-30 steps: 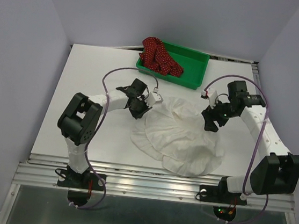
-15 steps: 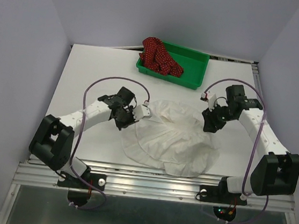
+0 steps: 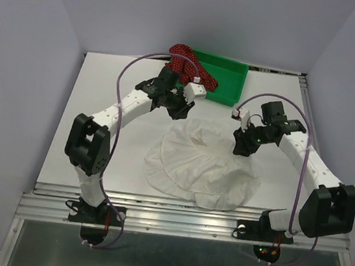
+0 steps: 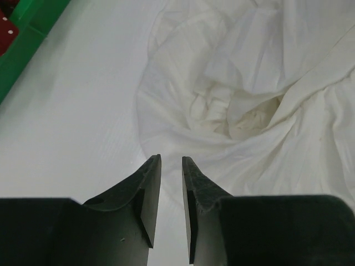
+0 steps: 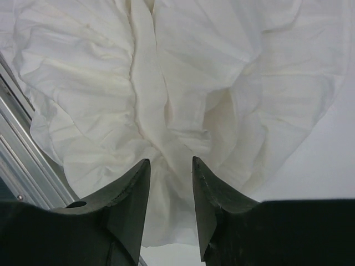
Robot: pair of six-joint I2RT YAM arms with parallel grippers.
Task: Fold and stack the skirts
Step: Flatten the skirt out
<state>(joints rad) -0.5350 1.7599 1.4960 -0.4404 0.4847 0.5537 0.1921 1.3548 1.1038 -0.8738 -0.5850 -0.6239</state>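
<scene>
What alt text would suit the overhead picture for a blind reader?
A white ruffled skirt lies spread on a table between the left arm and right arm; a dark red dotted skirt sits in a green tray behind it.

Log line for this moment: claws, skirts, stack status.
left claw: open, empty, over table | right claw: closing, empty, over white skirt | red skirt: in green tray | stack: not yet
</scene>
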